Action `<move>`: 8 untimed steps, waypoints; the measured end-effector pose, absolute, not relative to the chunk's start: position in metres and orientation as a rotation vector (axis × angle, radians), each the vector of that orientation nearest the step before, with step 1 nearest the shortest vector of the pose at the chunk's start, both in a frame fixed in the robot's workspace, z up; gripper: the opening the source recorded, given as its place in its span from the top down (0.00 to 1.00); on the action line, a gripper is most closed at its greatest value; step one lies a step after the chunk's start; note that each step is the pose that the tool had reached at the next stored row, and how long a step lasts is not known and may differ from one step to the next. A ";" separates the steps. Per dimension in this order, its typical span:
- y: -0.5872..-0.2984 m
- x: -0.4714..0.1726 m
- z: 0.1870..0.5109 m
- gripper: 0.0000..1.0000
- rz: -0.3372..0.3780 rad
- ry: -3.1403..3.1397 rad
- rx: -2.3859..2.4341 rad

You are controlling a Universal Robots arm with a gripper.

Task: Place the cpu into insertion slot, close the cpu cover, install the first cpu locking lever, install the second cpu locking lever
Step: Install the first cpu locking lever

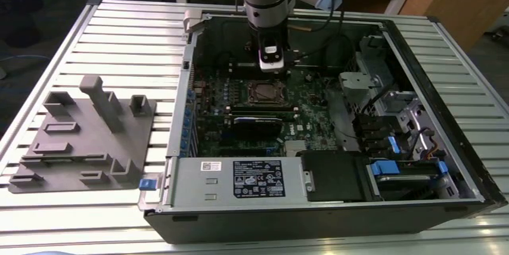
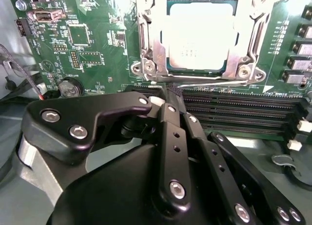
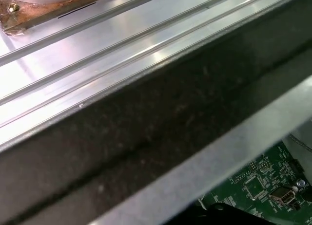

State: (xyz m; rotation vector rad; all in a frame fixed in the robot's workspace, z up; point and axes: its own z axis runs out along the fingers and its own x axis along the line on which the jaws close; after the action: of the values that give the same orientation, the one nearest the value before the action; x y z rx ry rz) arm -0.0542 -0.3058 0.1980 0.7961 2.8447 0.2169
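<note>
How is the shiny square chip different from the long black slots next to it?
The cpu is a pale silvery square; the memory slots are long, thin and black. The cpu sits inside a silvery metal frame, the cpu cover; the memory slots lie bare in a row, side by side. The cpu's top is smooth and flat; the memory slots have ridged grooves. Both sit on the same green board.

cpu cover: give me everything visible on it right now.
The cpu cover is a thin, silvery metal frame with a large square cut-out, lying flat and closed over the insertion slot. The cpu shows through the cut-out. A thin lever wire runs along its near edge, just ahead of the gripper.
</note>
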 end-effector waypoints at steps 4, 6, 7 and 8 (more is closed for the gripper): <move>-0.307 -0.054 0.197 0.89 0.204 2.848 0.782; -0.307 -0.054 0.197 0.89 0.197 2.849 0.774; -0.307 -0.054 0.197 0.89 0.194 2.850 0.771; -0.307 -0.054 0.196 0.89 0.192 2.851 0.768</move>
State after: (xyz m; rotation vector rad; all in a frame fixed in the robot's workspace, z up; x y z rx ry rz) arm -0.0543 -0.3070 0.1965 0.7680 2.8505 0.1920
